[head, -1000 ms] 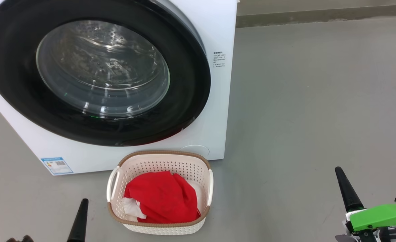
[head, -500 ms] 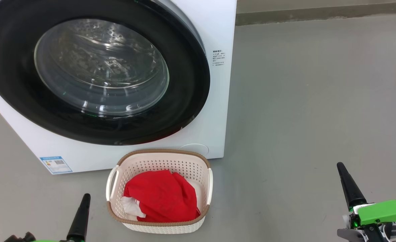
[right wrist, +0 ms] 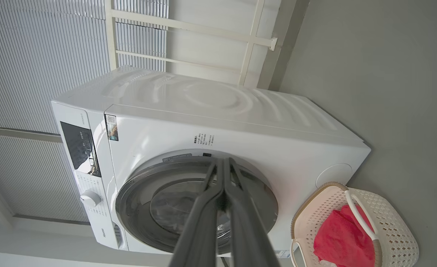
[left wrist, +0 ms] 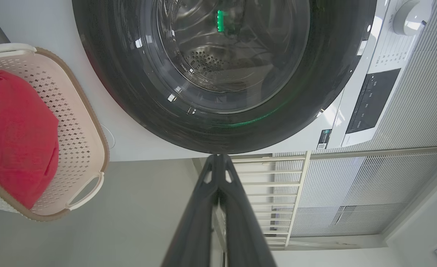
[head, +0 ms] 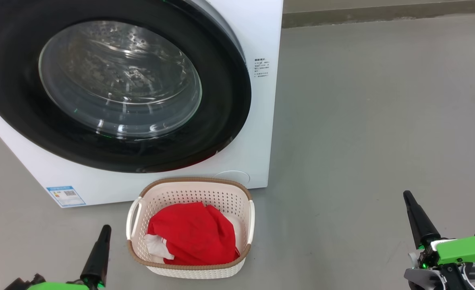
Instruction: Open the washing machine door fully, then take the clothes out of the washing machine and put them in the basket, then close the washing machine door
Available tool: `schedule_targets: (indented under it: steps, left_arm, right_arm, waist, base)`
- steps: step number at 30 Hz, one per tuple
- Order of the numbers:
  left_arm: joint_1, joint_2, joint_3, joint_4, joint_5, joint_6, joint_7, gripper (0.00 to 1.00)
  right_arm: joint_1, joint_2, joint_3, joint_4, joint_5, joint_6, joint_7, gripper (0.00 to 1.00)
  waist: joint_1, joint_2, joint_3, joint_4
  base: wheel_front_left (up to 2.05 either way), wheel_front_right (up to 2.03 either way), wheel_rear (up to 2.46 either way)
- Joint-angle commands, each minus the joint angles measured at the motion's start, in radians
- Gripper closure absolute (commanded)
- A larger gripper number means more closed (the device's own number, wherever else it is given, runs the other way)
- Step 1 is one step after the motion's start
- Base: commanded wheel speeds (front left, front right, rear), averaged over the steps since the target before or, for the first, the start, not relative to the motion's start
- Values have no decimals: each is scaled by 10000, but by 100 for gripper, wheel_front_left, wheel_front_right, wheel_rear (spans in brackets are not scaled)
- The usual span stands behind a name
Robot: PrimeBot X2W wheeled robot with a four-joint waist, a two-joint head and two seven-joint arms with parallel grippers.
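Head view, clock directions read from my fingertips. My left jaws are clenched on nothing, the two dark fingers pressed together and clear of the floor. My right jaws are likewise clenched and empty, well apart from everything.

The washing machine door lies at 12 o'clock from the left jaws and at about 10 o'clock from the right. It appears to sit flush against the washing machine, and the right wrist view shows no gap along its rim. The basket stands on the floor just before the machine. It is at 3 o'clock from the left jaws, at 9 o'clock from the right, and nearer the left. The red clothes rest inside it, with a white piece at their 8 o'clock edge.

By my judgement all three steps look done. Should the door need a last press, the left arm is the nearer, pushing straight toward 12 o'clock.
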Motion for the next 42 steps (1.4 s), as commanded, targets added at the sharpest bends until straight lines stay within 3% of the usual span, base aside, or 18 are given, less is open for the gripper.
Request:
schedule_targets:
  steps: [1, 42]
  left_arm:
    - [-522, 85, 326, -188, -305, -68, 117, 100]
    - [-555, 81, 328, -181, -483, -69, 166, 100]
  right_arm:
    - [-547, -50, 104, -230, 267, -3, 113, 100]
    - [-572, -43, 88, -218, 448, -4, 165, 100]
  waist:
    - [0, 0, 7, -2]
    - [0, 0, 15, -5]
  base:
    - [0, 0, 0]
    - [0, 0, 0]
